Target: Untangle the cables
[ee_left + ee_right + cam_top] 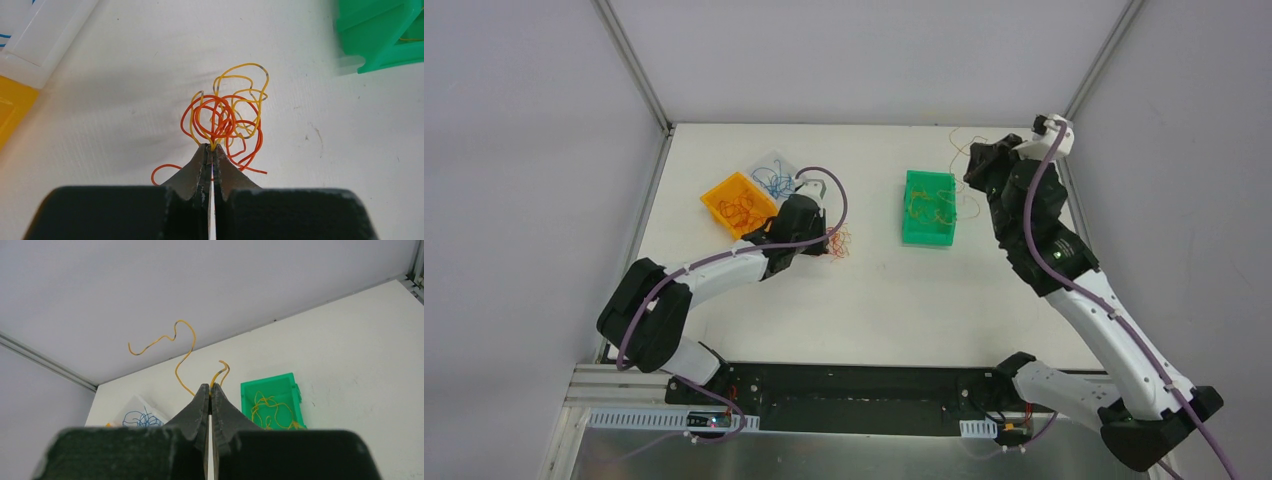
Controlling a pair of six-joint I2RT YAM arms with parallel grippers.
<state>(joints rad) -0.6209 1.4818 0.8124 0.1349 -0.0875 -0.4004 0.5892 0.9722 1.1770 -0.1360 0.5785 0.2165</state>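
A tangle of orange-red and yellow cables lies on the white table; it also shows in the top view. My left gripper is shut on strands at the tangle's near edge. My right gripper is shut on a single yellow cable and holds it in the air at the far right of the table; in the top view the gripper is beside the green bin. That bin holds yellow cables.
An orange bin with orange-red cables and a white bin with blue cables stand at the back left, just behind my left gripper. The cell walls rise around the table.
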